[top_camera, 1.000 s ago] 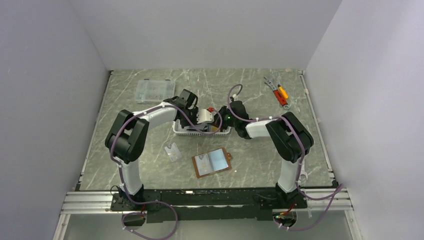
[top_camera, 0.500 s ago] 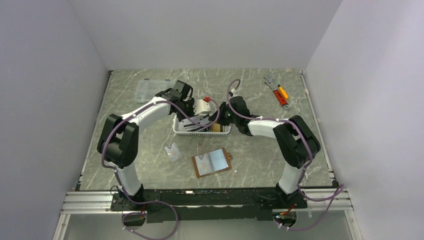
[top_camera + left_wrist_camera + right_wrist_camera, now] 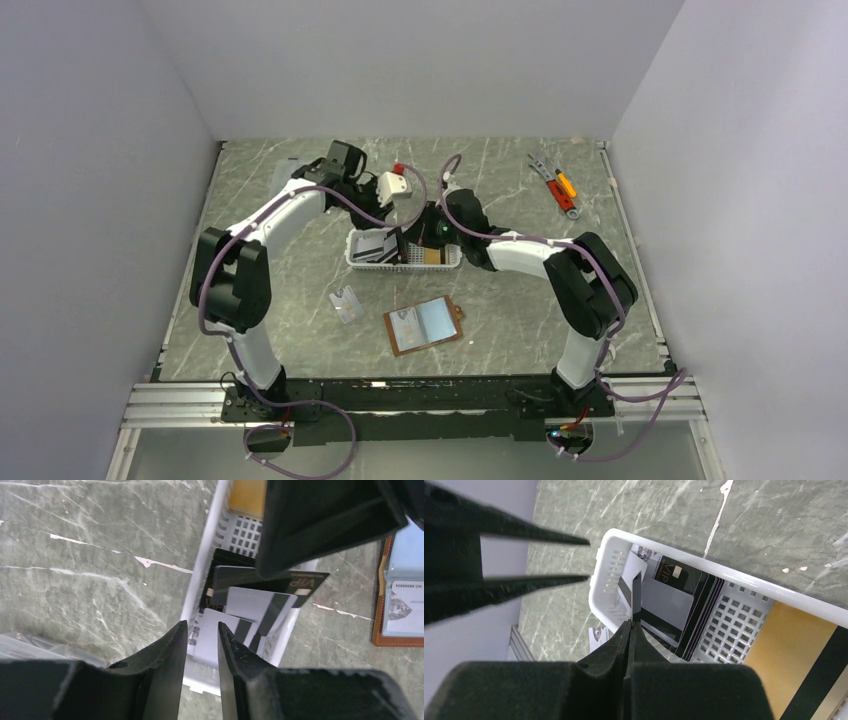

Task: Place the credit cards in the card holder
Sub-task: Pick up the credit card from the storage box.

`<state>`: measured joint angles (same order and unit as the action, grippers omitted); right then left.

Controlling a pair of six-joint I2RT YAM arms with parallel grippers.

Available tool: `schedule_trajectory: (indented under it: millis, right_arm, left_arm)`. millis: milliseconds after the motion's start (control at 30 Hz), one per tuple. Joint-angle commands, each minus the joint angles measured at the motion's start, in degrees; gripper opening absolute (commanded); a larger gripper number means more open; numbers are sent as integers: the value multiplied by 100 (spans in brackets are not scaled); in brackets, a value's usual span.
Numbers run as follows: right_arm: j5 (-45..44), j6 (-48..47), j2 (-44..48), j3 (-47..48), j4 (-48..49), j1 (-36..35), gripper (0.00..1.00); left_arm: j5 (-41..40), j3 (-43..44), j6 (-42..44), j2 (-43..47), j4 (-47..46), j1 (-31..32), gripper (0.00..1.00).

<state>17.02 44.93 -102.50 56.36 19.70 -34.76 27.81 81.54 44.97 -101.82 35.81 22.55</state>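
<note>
Your right hand (image 3: 630, 625) is pinched fully closed on a black card (image 3: 634, 597). In its own wrist view the card shows edge-on, a thin dark sliver rising from the fingertips at the centre of the frame. In the left wrist view, a black card with gold VIP lettering juts out from under that hand at upper right, above the basket.

Your left hand (image 3: 200, 627) holds nothing. Its two fingers stand a narrow slit apart at the bottom of its wrist view, hanging over one end of the white slotted basket (image 3: 205, 560) and touching nothing you can see.

The rest of the credit cards (image 3: 250, 607) lie in that basket: grey-white striped ones overlapping, a stack of black ones beside them, and an orange-gold card (image 3: 784, 645) at the far end, at lower right in the right wrist view.

In the top view, the basket sits at the centre of the desk (image 3: 500, 300) with both hands meeting over it. The card holder (image 3: 425, 325) lies open, pale blue side up, below the basket and well apart from it, with a pale card showing in one pocket.
</note>
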Motion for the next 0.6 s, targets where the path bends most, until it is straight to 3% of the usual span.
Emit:
schedule_trajectory:
  millis: [0, 200, 400, 567]
  right_arm:
    - [-83, -434, 295, 242, 16, -68, 0]
    - [-544, -997, 618, 466, -519, -93, 0]
    - [-881, -1391, 869, 843, -1068, -82, 0]
    - [-804, -1417, 1275, 761, -1240, -60, 0]
  left_arm:
    - [1050, 713, 176, -313, 377, -366, 34]
    - [1779, 1339, -57, -504, 830, -706, 34]
    - [1867, 787, -568, 187, 361, -731, 33]
    - [2370, 478, -1498, 767, 3, -867, 33]
